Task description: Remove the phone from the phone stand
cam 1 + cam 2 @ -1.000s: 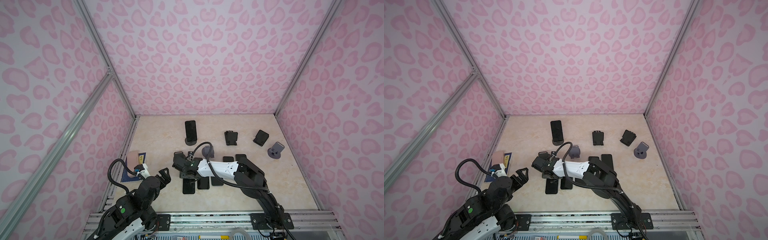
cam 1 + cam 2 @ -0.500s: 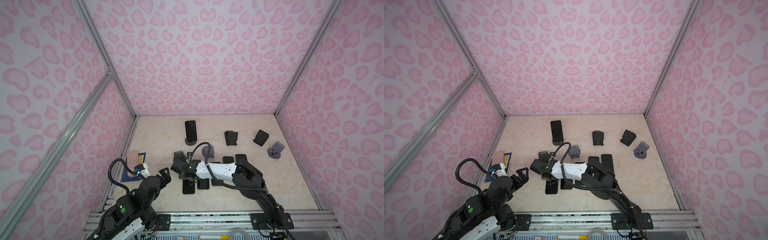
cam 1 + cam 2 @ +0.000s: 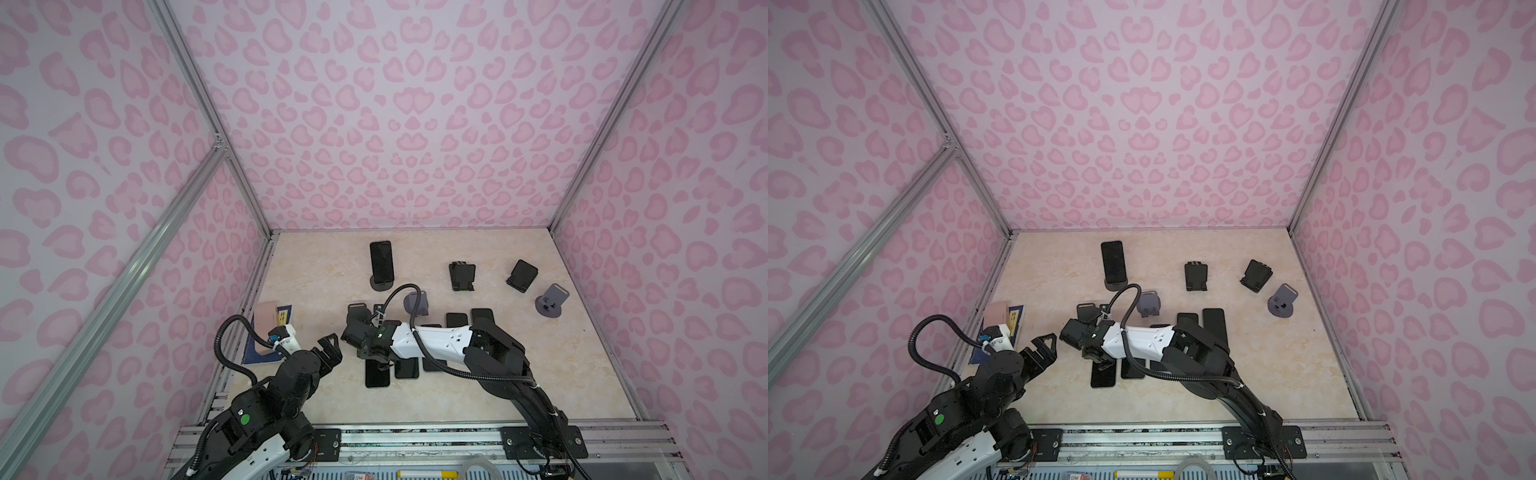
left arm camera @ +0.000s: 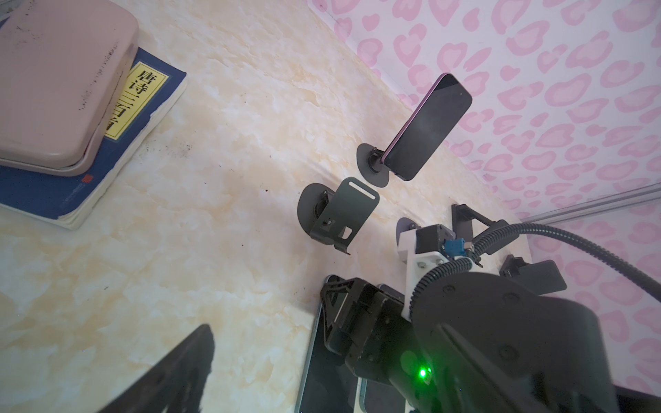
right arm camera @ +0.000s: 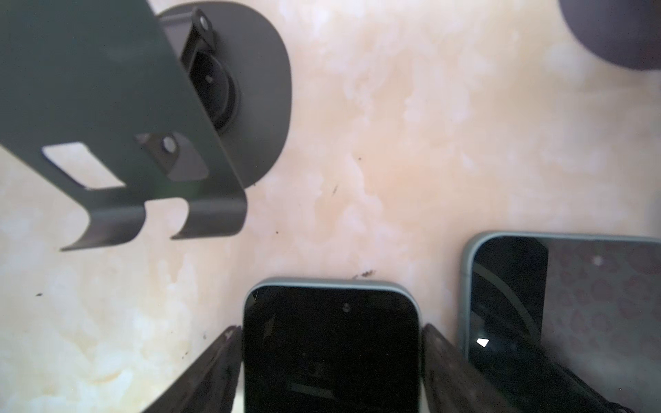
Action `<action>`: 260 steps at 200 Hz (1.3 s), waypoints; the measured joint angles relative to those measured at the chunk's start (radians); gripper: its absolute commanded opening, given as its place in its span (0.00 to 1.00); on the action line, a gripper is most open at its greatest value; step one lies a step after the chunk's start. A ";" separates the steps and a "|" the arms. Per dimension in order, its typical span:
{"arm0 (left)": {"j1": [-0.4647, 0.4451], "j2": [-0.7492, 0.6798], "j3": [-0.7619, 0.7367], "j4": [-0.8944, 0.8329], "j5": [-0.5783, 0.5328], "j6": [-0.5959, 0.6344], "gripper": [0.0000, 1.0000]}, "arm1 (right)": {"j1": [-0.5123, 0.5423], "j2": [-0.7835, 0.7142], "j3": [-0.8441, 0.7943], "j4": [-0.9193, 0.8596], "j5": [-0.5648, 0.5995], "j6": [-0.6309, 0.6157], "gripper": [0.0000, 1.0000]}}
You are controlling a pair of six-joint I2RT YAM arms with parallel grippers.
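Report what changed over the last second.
The right gripper stayed in place in both top views, its fingers widening beside the flat phone on the table; release unclear. The left gripper, propped phone and empty stands stayed put.

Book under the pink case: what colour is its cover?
Dark blue book with a yellow title label; clearest in the left wrist view.

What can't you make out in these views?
- Right gripper: right wrist view, fingers flank a flat phone; contact unclear, bottom edge cuts both.
- Row of flat phones: both top views, right arm covers most; count unclear.
- Left gripper: left wrist view, two blurred fingers at the edge.
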 measured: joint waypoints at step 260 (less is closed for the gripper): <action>0.000 0.534 0.175 0.107 0.046 0.026 0.99 | -0.238 -0.575 -0.306 0.056 0.154 -0.564 0.91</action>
